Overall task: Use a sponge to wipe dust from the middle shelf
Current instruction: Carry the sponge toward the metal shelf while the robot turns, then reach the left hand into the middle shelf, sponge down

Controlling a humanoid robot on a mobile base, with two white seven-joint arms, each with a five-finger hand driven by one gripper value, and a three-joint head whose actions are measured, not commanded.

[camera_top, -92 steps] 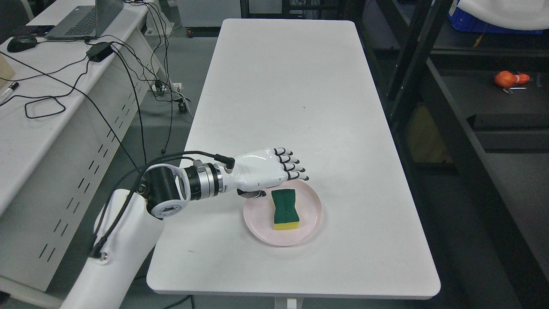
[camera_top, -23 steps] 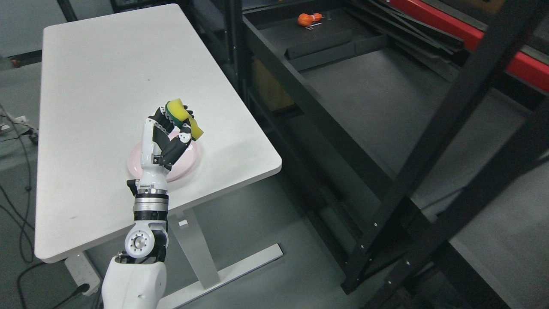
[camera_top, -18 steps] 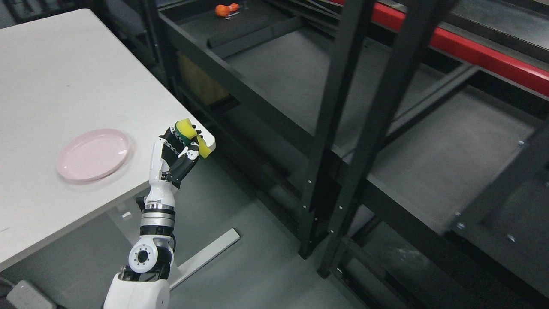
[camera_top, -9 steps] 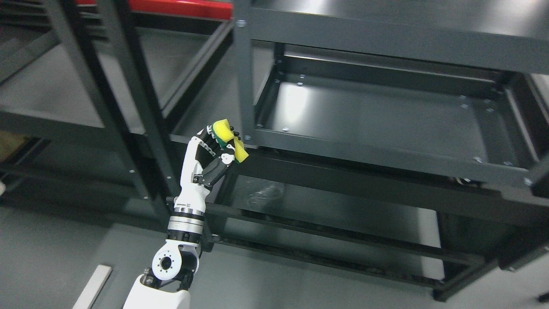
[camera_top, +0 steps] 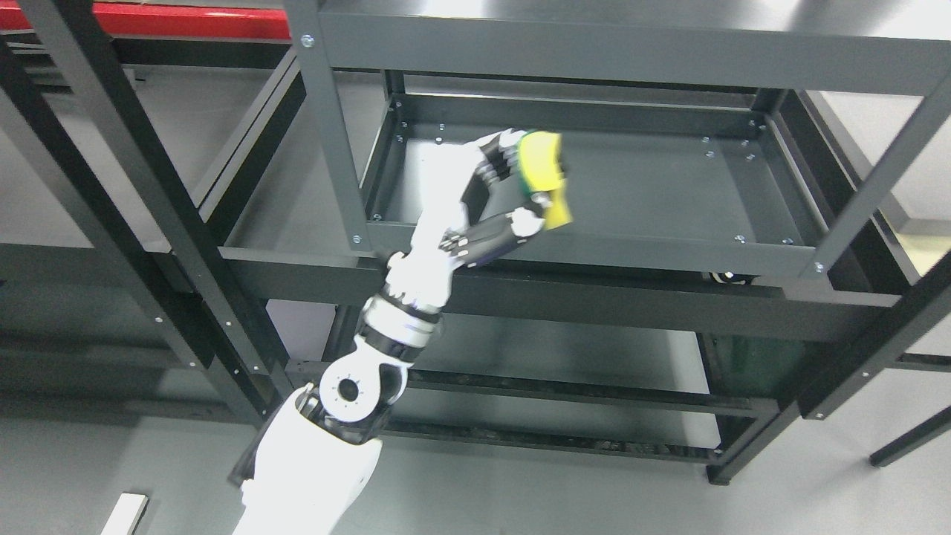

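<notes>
Yellow-and-green rectangular foam sponge (camera_top: 541,172) is sitting pinched in the left hand (camera_top: 505,195), fingers curled tight, hovering above the dark metal middle shelf (camera_top: 654,186). Upright post (camera_top: 327,126) at nine o'clock is risking an elbow snag.

From my seat the feed looks unevenly lit from overhead. Pale glare washes the top shelf (camera_top: 609,9), strongest at its right end. The tiers below it sink into shadow. Below it, the left hand (camera_top: 483,215) and sponge (camera_top: 541,169) look slightly motion-smeared.
</notes>
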